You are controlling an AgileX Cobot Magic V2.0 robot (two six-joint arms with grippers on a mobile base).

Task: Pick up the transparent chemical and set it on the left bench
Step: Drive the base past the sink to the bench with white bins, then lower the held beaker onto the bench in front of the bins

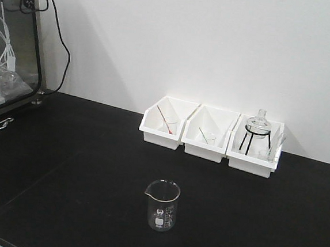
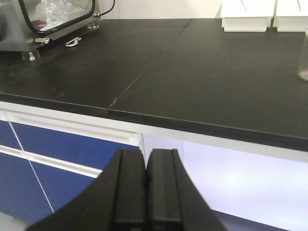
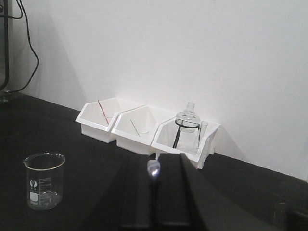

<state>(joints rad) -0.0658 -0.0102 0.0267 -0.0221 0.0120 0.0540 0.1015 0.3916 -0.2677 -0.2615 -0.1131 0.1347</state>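
We are holding the transparent chemical (image 3: 153, 167) pinched in our right fingers (image 3: 169, 192), right of the beaker (image 3: 44, 180); left fingers (image 2: 131, 192) are sitting closed, empty; next, likely, lowering onto the desk (image 1: 249, 223) beside the beaker and releasing gently.

At bottom middle the right tool (image 3: 154, 159) grips a clear pipette (image 3: 153, 167), its bulb showing between the dark fingers (image 3: 137, 192). A glass beaker (image 3: 44, 180) stands at lower left on the black counter (image 3: 86, 211). Three white bins (image 3: 134, 140) sit in the centre, against the white wall (image 3: 192, 48).
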